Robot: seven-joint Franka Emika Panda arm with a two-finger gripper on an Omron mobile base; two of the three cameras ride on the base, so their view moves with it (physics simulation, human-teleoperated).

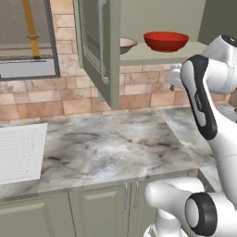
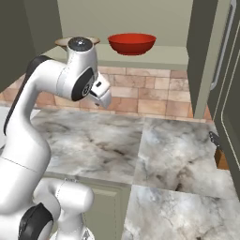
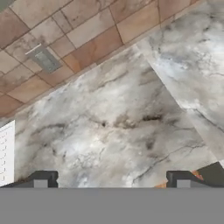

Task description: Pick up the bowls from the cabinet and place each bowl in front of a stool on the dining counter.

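Two bowls on the cabinet shelf, gripper spread wide over bare marble.

The red bowl (image 1: 165,40) sits upright on the pale shelf of the open cabinet (image 1: 95,51), and the cream bowl (image 1: 127,44) stands just beside it, partly hidden behind the swung-out door in the left base view and behind the arm's joint in the right base view. In the hand view the gripper (image 3: 111,180) has its two dark fingertips (image 3: 43,179) far apart near the picture's opposite sides, with nothing between them and nothing touching them; beyond them lies the veined marble counter (image 3: 109,127) below the brick-tiled wall (image 3: 65,39). The hand hangs under the shelf, above the counter, apart from both bowls.
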